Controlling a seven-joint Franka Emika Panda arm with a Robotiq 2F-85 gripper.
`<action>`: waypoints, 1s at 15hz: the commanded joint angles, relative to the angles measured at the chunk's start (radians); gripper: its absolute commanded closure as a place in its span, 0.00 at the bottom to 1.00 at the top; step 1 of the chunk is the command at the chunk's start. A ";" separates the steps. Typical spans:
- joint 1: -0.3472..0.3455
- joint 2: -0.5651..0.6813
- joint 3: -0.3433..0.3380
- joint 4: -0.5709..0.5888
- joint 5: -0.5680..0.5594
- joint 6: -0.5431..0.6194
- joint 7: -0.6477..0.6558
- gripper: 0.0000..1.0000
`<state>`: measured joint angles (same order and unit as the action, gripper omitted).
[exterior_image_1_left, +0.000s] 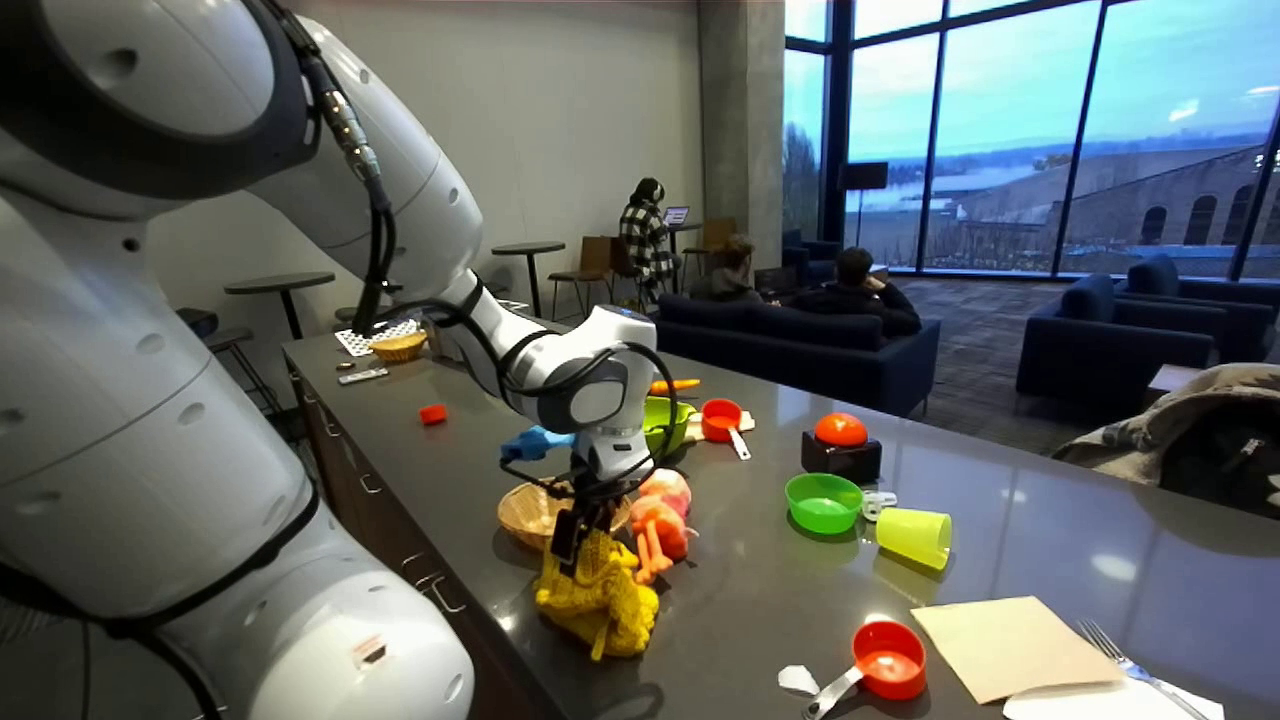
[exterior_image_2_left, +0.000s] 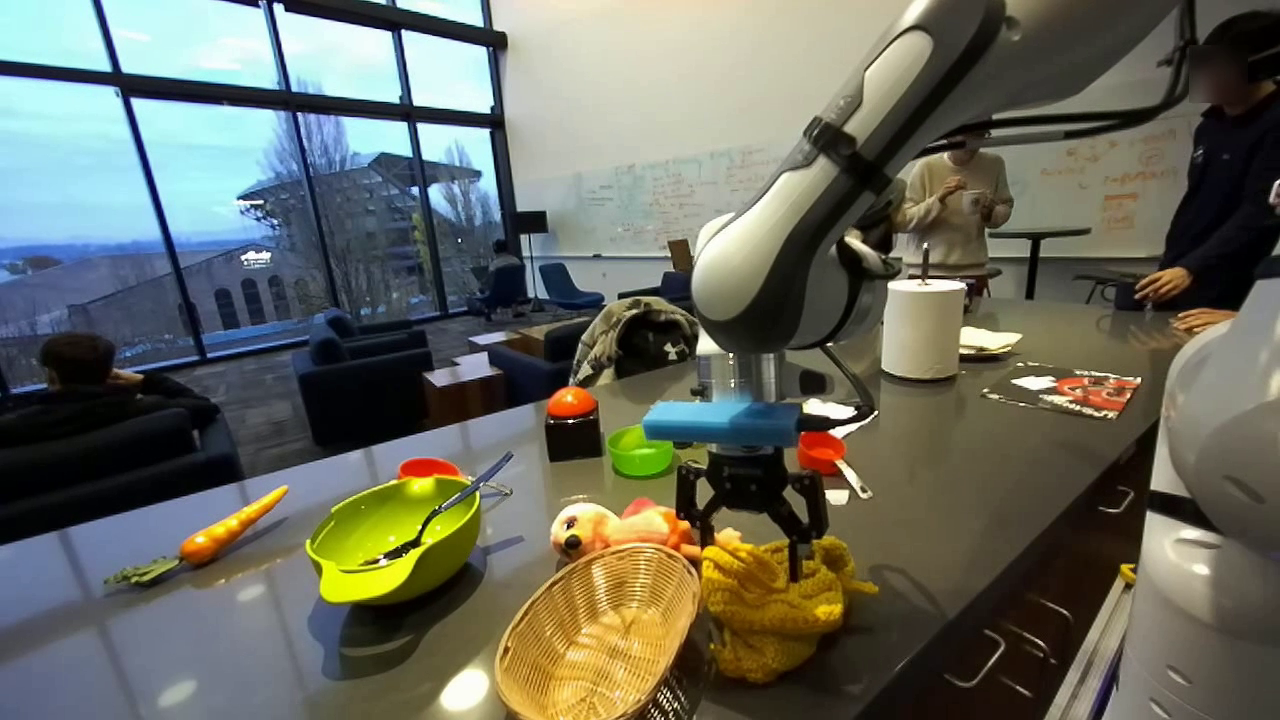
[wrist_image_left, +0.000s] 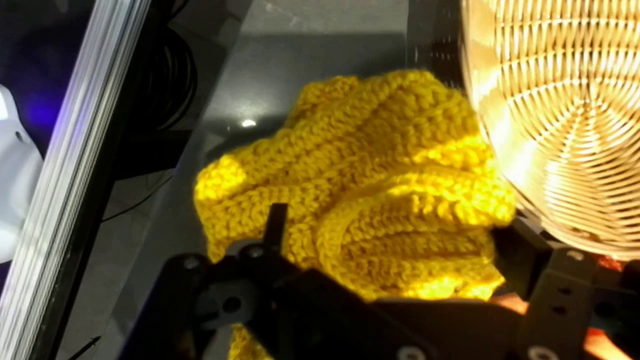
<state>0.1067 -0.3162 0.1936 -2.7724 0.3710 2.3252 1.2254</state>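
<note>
Closest to the camera in my wrist view are the black fingers (wrist_image_left: 275, 227) of my gripper (exterior_image_2_left: 752, 563), spread wide apart. I grasp nothing: the yellow knitted piece (wrist_image_left: 360, 150) lies bunched on the counter (exterior_image_2_left: 950, 500) right below my gripper, its bulk under and between my fingertips. One finger overlaps its top in the wrist view; whether that finger presses into the yarn I cannot tell. My opposite finger reaches down between the knit and the wicker basket (exterior_image_2_left: 600, 640), which sits just beside my gripper.

I point the gripper straight down, low over the counter near its drawer-side edge. My arm (exterior_image_1_left: 440, 220) bends well above the gripper and slopes down to the wrist (exterior_image_1_left: 610, 450), with the gripper hanging beneath it in both exterior views.

Just beside my gripper, also near the basket, lies a pink-and-orange plush toy (exterior_image_1_left: 665, 515). Farther from my gripper, past the basket, stands a green bowl (exterior_image_2_left: 400, 545) with a utensil (exterior_image_2_left: 430, 520) in it. A small green bowl (exterior_image_1_left: 823, 503) and a red measuring cup (exterior_image_1_left: 890, 655) stand well apart from my gripper, on the side away from the basket.
</note>
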 joint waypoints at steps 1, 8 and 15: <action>0.005 -0.009 -0.014 -0.001 0.041 0.034 0.014 0.31; 0.025 0.023 -0.031 0.001 0.177 0.114 -0.017 0.86; 0.043 0.086 -0.032 -0.001 0.357 0.212 -0.081 0.98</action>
<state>0.1311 -0.2629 0.1703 -2.7731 0.6658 2.4970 1.1802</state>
